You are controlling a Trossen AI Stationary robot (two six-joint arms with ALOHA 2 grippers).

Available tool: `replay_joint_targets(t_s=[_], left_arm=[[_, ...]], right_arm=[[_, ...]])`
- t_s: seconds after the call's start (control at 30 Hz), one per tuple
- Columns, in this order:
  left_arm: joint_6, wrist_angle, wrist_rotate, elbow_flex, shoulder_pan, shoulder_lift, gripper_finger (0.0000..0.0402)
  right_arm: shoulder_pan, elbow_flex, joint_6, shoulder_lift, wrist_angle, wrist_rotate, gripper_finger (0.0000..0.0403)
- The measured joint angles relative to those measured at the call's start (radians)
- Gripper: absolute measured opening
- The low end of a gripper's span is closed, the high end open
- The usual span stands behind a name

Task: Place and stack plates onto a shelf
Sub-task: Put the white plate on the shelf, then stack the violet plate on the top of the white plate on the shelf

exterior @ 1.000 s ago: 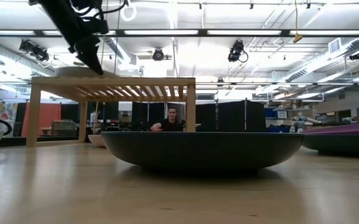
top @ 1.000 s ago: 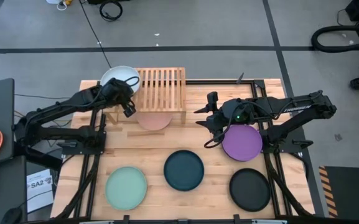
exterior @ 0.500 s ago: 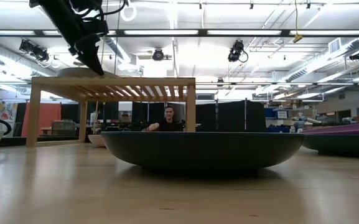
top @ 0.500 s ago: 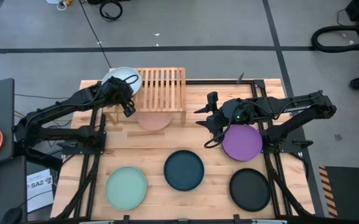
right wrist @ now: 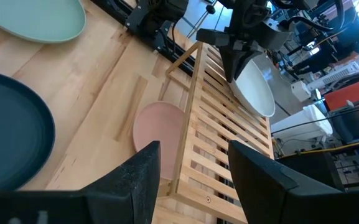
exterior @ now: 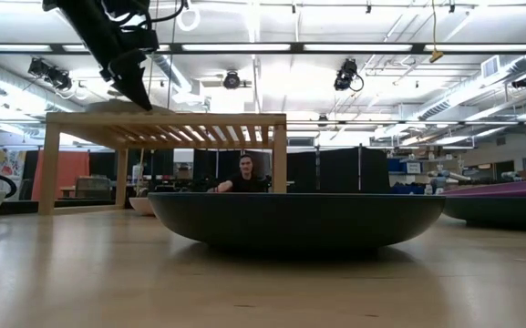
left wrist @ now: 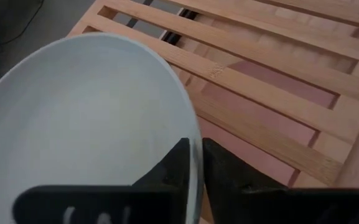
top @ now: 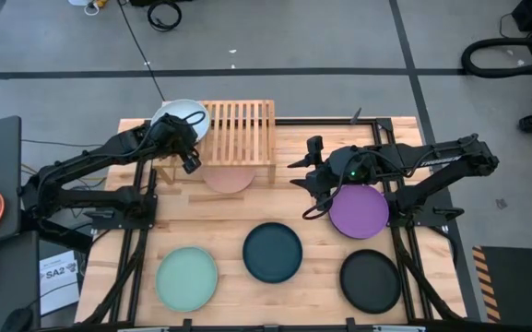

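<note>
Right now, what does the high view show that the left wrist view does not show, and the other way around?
Only the high view shows the mint plate, dark teal plate, black plate, purple plate and the right gripper beside it. Only the left wrist view shows the left gripper fingers straddling the pale plate rim. Both show that plate, the shelf slats and the pink plate beneath.

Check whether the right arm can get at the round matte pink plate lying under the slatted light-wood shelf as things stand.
Probably yes. The right gripper stands open beside the shelf, and the pink plate pokes out from its front edge. The slats overhead cover only the back part, so the front rim is open from above.
</note>
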Motion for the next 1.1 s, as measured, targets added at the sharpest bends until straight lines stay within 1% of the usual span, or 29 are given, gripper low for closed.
replay_joint_targets(t_s=[0.27, 0.43, 0.5, 0.6, 0.73, 0.8, 0.93, 1.1], left_arm=[[0.001, 0.001, 0.0, 0.0, 0.0, 0.0, 0.0147], [0.019, 0.052, -0.001, 0.0, 0.0, 0.0, 0.0177], [0.033, 0.091, -0.001, 0.0, 0.0, 0.0, 0.018], [0.035, 0.164, -0.001, 0.0, 0.0, 0.0, 0.0178], [0.035, 0.273, 0.005, 0.0, -0.001, 0.0, 0.0175], [0.034, 0.319, 0.028, 0.0, -0.001, 0.0, 0.0175], [0.027, 0.391, 0.111, 0.0, -0.002, 0.0, 0.0174], [0.027, 0.423, 0.159, 0.0, -0.002, 0.0, 0.0174]], right_arm=[[0.0, 0.0, 0.0, 0.0, 0.0, 0.0, 0.0193], [0.0, 0.0, 0.0, 0.0, -0.007, 0.0, 0.0193], [0.0, 0.0, 0.017, 0.0, -0.019, 0.009, 0.0193], [0.0, 0.001, 0.097, 0.0, -0.037, 0.049, 0.0193], [-0.011, 0.001, 0.197, -0.003, -0.136, 0.087, 0.0193], [-0.019, 0.001, 0.26, -0.003, -0.208, 0.086, 0.0193], [-0.04, 0.001, 0.416, -0.003, -0.389, 0.075, 0.0193], [-0.088, 0.001, 0.654, -0.003, -0.626, 0.008, 0.0193]])
